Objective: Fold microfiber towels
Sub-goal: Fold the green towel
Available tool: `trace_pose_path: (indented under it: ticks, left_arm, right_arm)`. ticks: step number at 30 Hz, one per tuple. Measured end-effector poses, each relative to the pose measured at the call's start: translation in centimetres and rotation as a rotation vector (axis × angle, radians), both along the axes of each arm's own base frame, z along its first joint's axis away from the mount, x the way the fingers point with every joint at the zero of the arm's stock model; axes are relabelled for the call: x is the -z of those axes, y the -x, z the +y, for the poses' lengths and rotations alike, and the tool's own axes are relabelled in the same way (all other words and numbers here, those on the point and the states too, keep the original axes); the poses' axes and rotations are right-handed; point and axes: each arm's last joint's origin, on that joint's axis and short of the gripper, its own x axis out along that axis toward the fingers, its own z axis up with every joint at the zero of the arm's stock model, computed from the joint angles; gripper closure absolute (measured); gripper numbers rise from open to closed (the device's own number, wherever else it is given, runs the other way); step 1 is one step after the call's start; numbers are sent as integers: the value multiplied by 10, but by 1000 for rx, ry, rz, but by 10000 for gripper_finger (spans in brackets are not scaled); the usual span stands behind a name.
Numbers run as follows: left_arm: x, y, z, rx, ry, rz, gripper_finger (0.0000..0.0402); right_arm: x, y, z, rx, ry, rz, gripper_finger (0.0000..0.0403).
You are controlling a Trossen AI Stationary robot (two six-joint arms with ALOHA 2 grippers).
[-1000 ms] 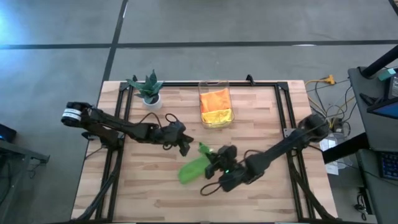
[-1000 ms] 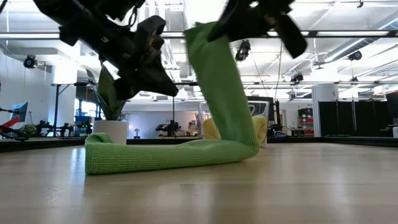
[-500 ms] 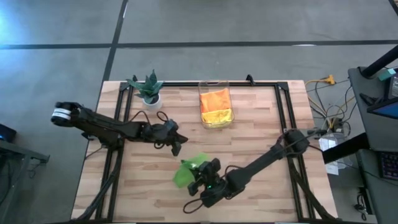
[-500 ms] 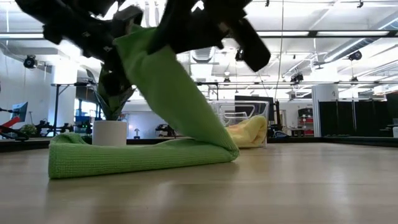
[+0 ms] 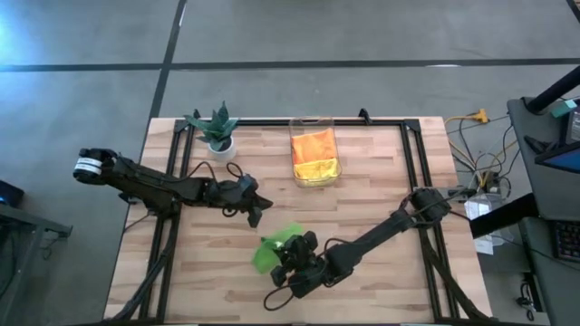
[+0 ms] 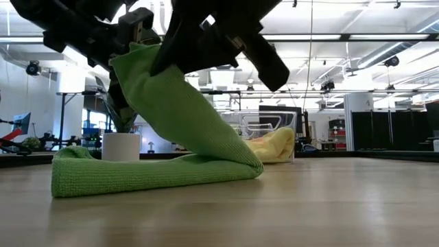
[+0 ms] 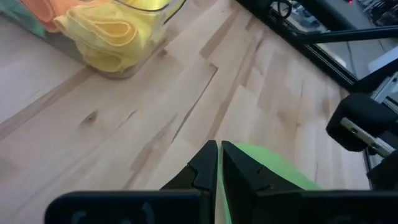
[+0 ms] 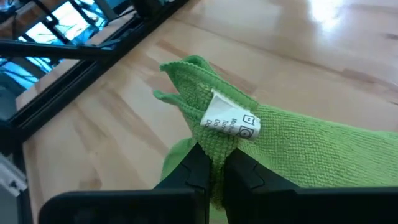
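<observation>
A lime green towel (image 5: 268, 255) lies at the table's near middle. Its lower layer rests flat on the wood (image 6: 137, 175); the rest rises from a fold (image 6: 250, 165) toward my right gripper (image 5: 288, 251), which is shut on it. My left gripper (image 5: 256, 214) is shut and empty, a little to the far left of the towel. The orange towel (image 5: 314, 143) and the yellow towel (image 5: 317, 169) lie in the clear bin (image 5: 294, 154) at the far middle. A second lime green towel does not plainly show. My right gripper pinches a bunched end of the green towel (image 8: 214, 142) between its two fingers, right beside the white label (image 8: 231, 122). Several layers are gathered there. The held end is lifted clear and leans over the lower layer, which lies on the table.
A small potted plant (image 5: 217, 129) stands at the far left. A black frame (image 5: 412, 154) runs along the table's far and side edges. Bare wood shows at the near left (image 5: 181, 272) and near right (image 5: 390, 281).
My right gripper has gone toward the table's left and near edges and lower, carrying the towel's held end back over the part that lies flat, so the towel is folded over itself. My left gripper has drawn back toward the table's left edge.
</observation>
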Motion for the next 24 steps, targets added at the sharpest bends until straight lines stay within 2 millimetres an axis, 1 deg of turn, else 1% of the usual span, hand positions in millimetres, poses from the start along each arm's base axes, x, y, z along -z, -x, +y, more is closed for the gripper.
trace_pose_path:
  ticks: [6, 8, 12, 19, 24]
  left_arm:
    - [-2, -1, 0, 0, 3, -29, 395]
    - [-2, -1, 0, 1, 1, -25, 395]
    - [-2, -1, 0, 20, -9, -24, 395]
    - [-2, -1, -1, 26, -8, -21, 395]
    - [-2, -1, -1, 37, -2, -21, 395]
  right_arm:
    - [4, -4, -9, 29, 14, 5, 385]
    - [6, -9, -11, 8, 13, 11, 385]
    - [15, -17, -9, -52, 20, 31, 385]
    - [32, -32, 1, -101, -15, 59, 385]
    - [39, -39, 6, -146, -44, 79, 385]
